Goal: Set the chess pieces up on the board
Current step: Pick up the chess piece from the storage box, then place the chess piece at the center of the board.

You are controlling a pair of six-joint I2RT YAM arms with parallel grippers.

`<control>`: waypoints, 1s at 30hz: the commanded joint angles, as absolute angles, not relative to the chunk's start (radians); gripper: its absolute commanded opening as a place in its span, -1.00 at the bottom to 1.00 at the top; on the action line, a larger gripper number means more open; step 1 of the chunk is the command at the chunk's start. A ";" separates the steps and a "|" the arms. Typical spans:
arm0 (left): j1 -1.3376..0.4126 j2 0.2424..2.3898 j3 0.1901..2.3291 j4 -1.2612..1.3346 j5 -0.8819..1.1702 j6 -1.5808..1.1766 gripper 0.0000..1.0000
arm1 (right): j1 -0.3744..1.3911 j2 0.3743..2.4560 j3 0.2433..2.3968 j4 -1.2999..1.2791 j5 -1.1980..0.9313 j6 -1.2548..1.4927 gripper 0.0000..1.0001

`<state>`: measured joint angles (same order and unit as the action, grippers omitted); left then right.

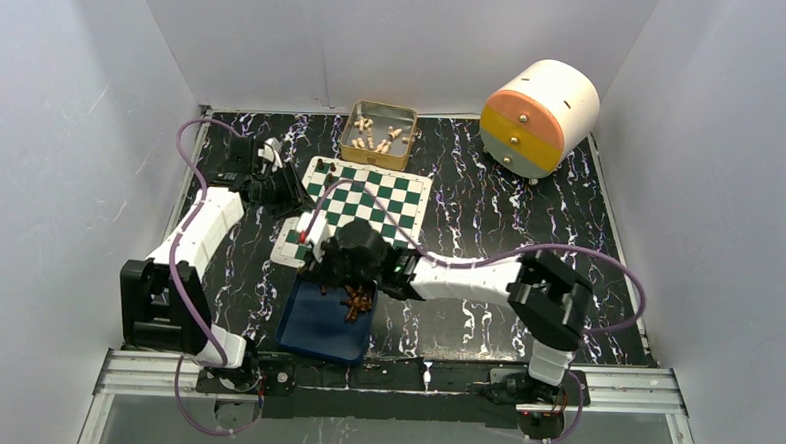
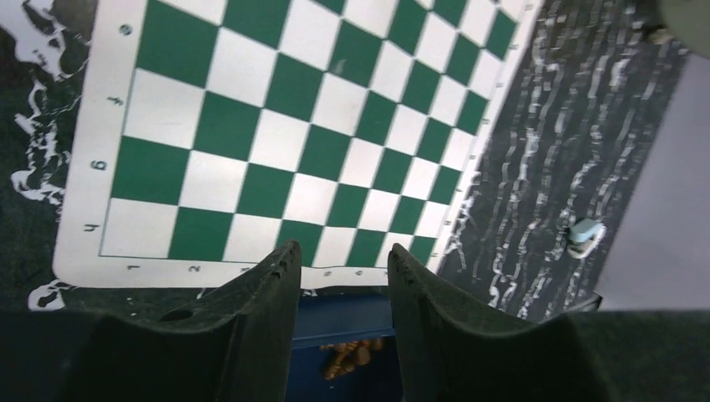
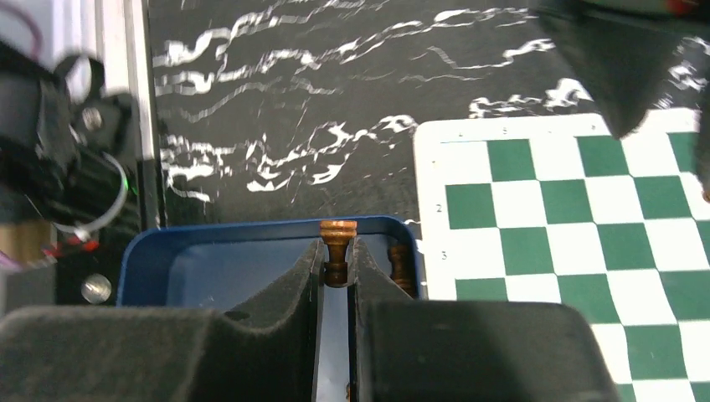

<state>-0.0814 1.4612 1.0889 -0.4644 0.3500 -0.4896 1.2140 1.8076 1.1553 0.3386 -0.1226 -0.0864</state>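
Pinching a brown chess piece (image 3: 338, 229) just below its head over the blue tray (image 3: 209, 239), our right gripper (image 3: 336, 260) may, we judge, let it swivel loose; our left gripper (image 2: 342, 264) hangs half-open, empty.

Right fingers (image 3: 285, 295) tight, left fingers (image 2: 266, 318) apart

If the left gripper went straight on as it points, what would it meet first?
Likely the board, at its white edge beside the blue tray; nothing shows between, though depth is unclear.

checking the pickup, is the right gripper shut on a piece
Shut on a dark-brown chess piece: the right gripper pinches its stem over the blue tray.
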 commanded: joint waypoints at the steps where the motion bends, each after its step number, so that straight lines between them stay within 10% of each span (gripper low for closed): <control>1: -0.077 1.372 1.140 -0.482 0.475 -0.522 -0.19 | 1.142 1.679 1.138 0.317 -0.048 0.270 -0.80; 8: -0.077 1.308 1.129 -0.432 0.619 -0.580 -0.18 | 1.061 1.606 1.183 0.191 0.019 0.620 -0.76; 30: -0.078 1.310 1.036 -0.508 0.478 -0.416 -0.22 | 0.849 1.539 1.318 -0.939 -0.068 0.443 -0.78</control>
